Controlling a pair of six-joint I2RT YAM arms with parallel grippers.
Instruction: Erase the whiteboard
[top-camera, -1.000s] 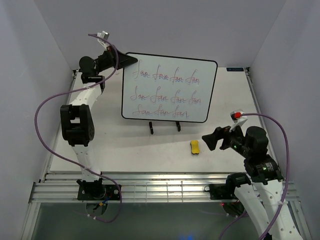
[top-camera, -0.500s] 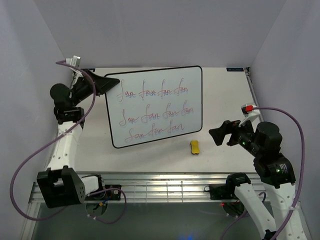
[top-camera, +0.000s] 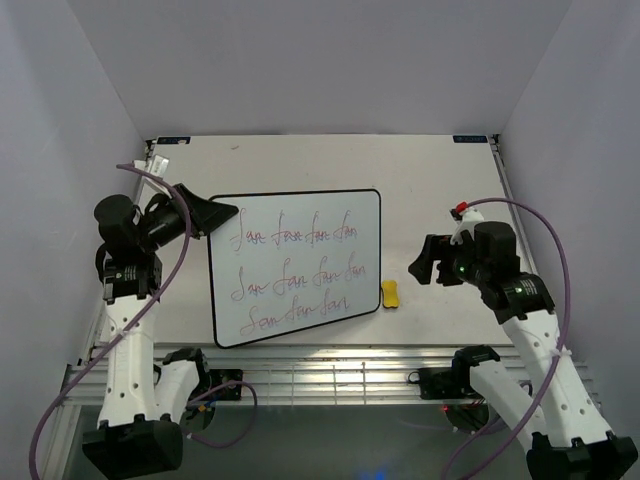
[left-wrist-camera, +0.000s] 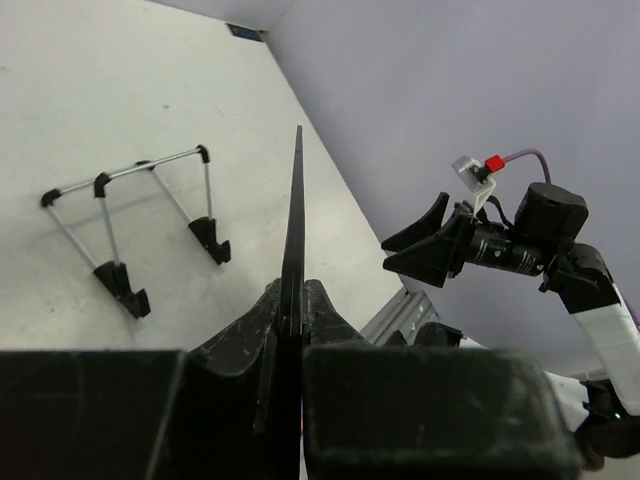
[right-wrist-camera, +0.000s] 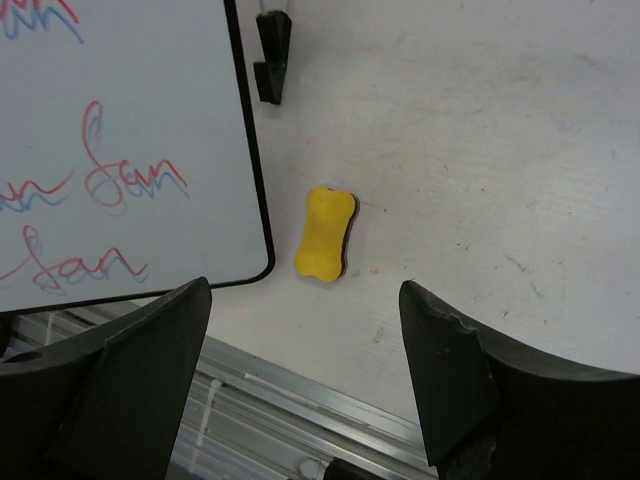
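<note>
Three rows of unreadable red scribble (top-camera: 290, 270) cover the whiteboard (top-camera: 296, 252).

The whiteboard (top-camera: 295, 265) bears three lines of red and blue cursive scribble, one looping shape repeated along each, perhaps "fan"; it cannot be read with any certainty.

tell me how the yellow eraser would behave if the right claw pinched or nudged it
Probably won't roll: the yellow eraser lies flat on the table. Its narrowed waist should give the open right claw a sure pinch. The dark layer along its lower edge looks like a soft pad, so it may drag rather than slide if nudged.
</note>
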